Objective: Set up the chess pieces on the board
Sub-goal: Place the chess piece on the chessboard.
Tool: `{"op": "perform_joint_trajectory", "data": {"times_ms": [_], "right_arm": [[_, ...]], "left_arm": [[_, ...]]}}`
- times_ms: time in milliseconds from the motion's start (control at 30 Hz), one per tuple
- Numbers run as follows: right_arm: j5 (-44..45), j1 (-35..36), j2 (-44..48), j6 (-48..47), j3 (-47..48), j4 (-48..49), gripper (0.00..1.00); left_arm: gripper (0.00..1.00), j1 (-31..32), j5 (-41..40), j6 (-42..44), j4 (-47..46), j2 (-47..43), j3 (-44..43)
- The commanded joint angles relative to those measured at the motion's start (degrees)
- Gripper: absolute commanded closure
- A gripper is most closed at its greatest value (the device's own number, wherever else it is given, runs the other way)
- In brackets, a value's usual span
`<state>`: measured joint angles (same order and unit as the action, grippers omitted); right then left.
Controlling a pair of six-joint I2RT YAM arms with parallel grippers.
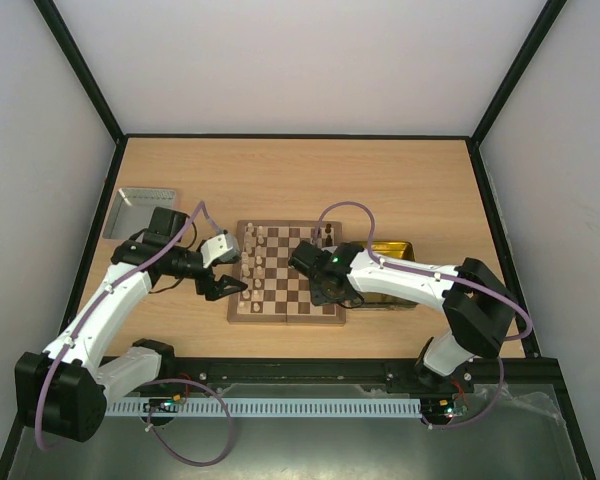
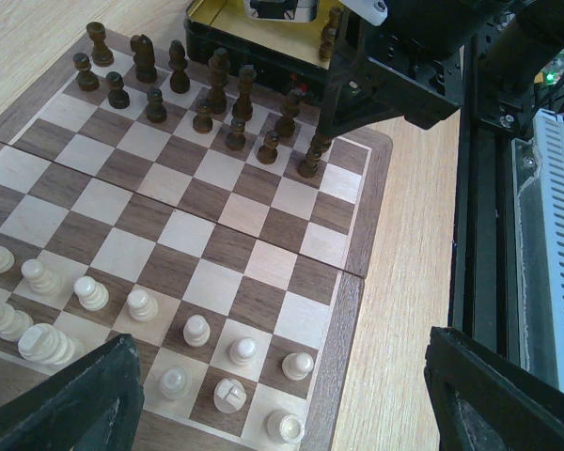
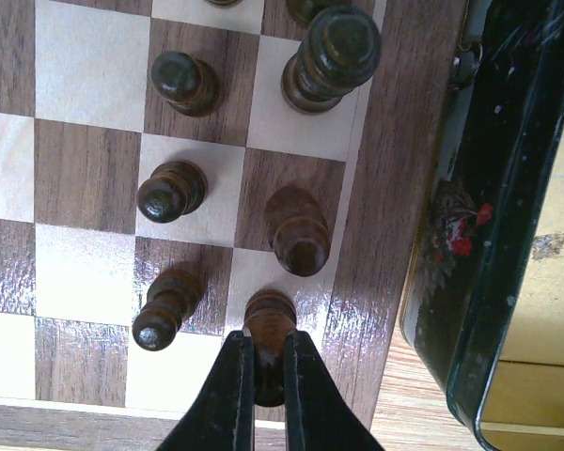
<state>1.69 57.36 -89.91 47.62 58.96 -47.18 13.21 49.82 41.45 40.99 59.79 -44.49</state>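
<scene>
Black fingers (image 3: 237,395) of the right gripper (image 3: 269,355) fill the near edge of the right wrist view, nearly shut at a dark-brown chessman (image 3: 270,318) that they partly cover, so its type and whether its base meets the wood cannot be made out. It sits over a pale square beside the brown frame of the board (image 3: 85,66), in the column next to a black-walled tin (image 3: 489,207) with a flower print and a yellow inside, cut off at the right edge. Five more dark pieces (image 3: 298,230) stand upright on the squares beyond; two others are cropped at the far edge. From the left wrist, the left gripper (image 2: 282,399) is spread wide, only the two black finger ends showing at the bottom corners, with nothing between them but the pale pieces (image 2: 196,331) in two rows on the board's left side; those at the left edge are cropped. Across the board the dark ranks look nearly complete, partly hidden by the right arm. From above, the board lies at the middle of the table (image 1: 280,170), the tin half hidden under the right arm, and a silver tray (image 1: 140,212) at far left.
</scene>
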Motion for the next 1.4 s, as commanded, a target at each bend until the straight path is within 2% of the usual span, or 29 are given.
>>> {"op": "perform_joint_trajectory", "data": {"times_ms": [0,233,767,1167,1367], "right_arm": [[2.1,0.3,-0.8,0.7,-0.6,-0.1,0.95],[2.8,0.3,-0.8,0.8,0.0,-0.5,0.85],[3.2,0.3,0.4,0.7,1.7,-1.5,0.75],[3.6,0.3,2.6,1.0,2.6,-2.8,0.74],[11.5,-1.9,8.3,0.7,6.7,-10.0,0.74]], "left_arm": [[0.18,0.1,0.6,0.0,-0.3,-0.2,0.7],[0.18,0.1,0.5,-0.1,-0.3,-0.3,0.7],[0.18,0.1,0.2,-0.2,-0.7,0.5,1.0],[0.18,0.1,0.1,-0.3,-0.8,0.7,0.9],[0.18,0.1,0.0,-0.5,-1.0,0.9,1.0]]}}
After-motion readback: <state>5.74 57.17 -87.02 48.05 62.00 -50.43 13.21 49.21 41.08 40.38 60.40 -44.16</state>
